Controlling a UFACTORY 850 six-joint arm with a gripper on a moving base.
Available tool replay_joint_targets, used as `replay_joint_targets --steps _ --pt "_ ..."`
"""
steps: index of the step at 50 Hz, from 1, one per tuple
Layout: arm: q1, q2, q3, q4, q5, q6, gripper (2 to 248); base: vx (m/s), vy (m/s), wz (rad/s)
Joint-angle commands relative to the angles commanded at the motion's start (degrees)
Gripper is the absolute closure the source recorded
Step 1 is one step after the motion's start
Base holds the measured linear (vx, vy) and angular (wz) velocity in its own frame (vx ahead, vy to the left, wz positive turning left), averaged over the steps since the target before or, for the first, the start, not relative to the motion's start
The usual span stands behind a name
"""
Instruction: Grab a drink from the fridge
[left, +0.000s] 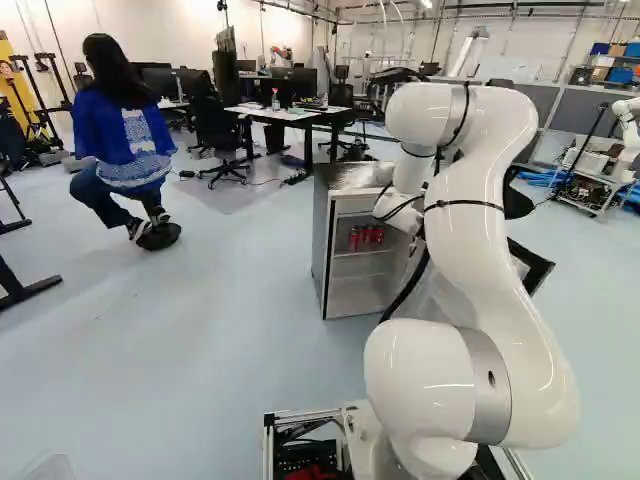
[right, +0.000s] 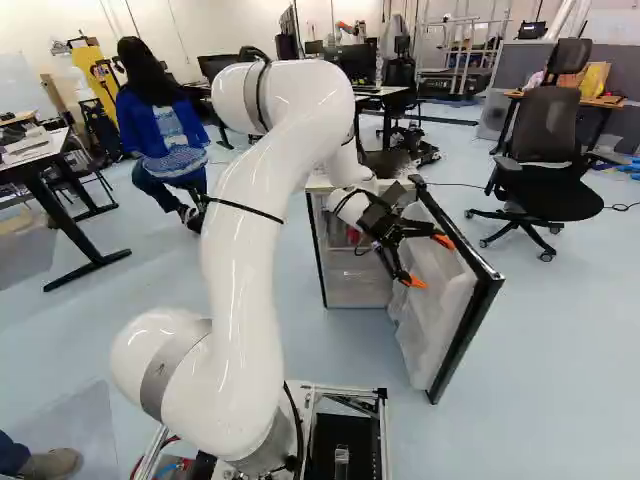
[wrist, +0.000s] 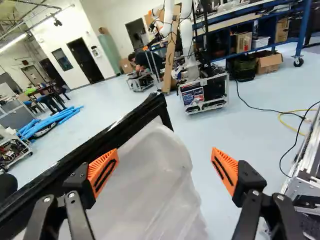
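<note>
In the right base view my gripper is over the inner side of the fridge door, which is swung open. The wrist view shows the gripper with its fingers wide apart, gripping nothing. The door's black edge runs past one finger, and its pale inner liner fills much of the space between the fingers. Whether a finger touches the door, I cannot tell. Several red drink cans stand on an upper shelf inside the small fridge in the left base view, left of my wrist.
An office chair stands beyond the door. A person in blue sits left of the fridge, with desks behind it. Another robot stands on a cart past the door. A metal-framed case lies beside the gripper's other finger.
</note>
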Motion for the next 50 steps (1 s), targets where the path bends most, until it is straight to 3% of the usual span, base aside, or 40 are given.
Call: replay_joint_targets --steps 32,50 --pt "-5.7 -3.1 -7.9 -2.8 0.0 0.0 3 0.000 0.000 0.000" --pt "-5.7 -2.7 -7.0 -5.0 0.0 0.0 3 0.000 0.000 0.000"
